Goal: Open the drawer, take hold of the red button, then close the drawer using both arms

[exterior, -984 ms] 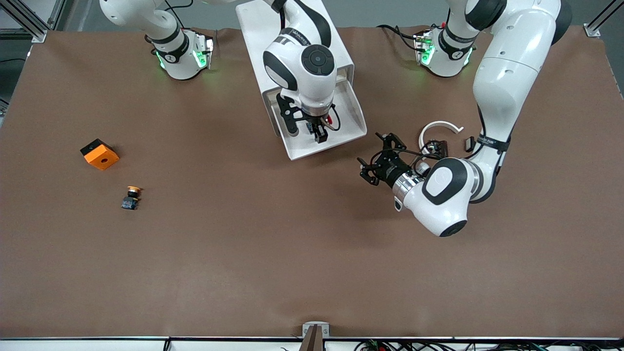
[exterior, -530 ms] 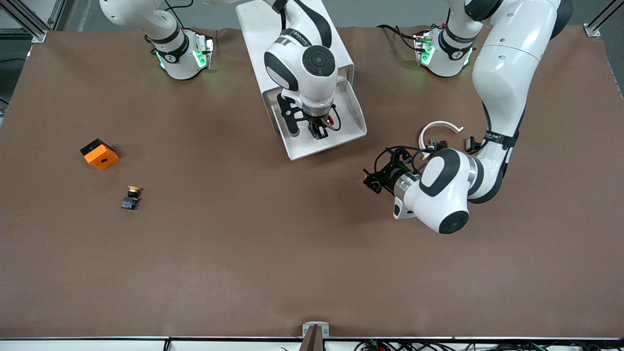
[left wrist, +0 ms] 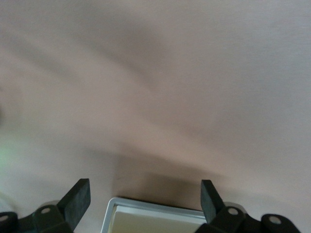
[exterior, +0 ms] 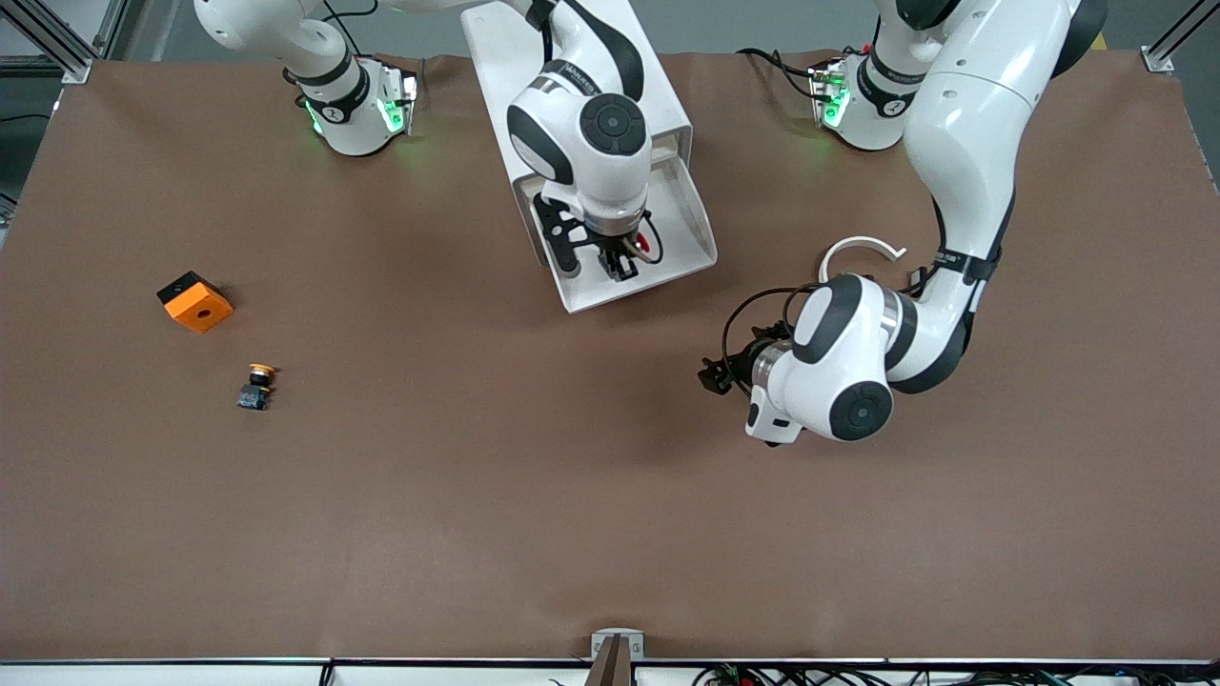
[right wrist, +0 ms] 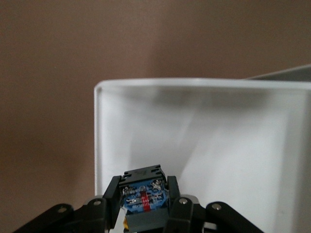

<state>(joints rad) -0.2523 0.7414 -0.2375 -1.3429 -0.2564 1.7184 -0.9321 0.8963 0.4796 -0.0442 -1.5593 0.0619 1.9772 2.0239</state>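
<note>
Inside the open drawer (exterior: 667,224): right hand (right wrist: 145,204) clamped on the button (right wrist: 144,196), ready for lifting out. Over bare bench (exterior: 572,476) beside the drawer: left hand (left wrist: 145,199) spread wide, empty, presumably waiting to push it shut.

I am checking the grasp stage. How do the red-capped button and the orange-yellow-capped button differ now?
The red-capped button is in the open drawer, clamped by the shut right gripper; the orange-yellow-capped button lies free on the table, toward the right arm's end, nearer the front camera. Caps differ: red against orange-yellow. Both have a blue base. The left gripper is open over the table.
</note>
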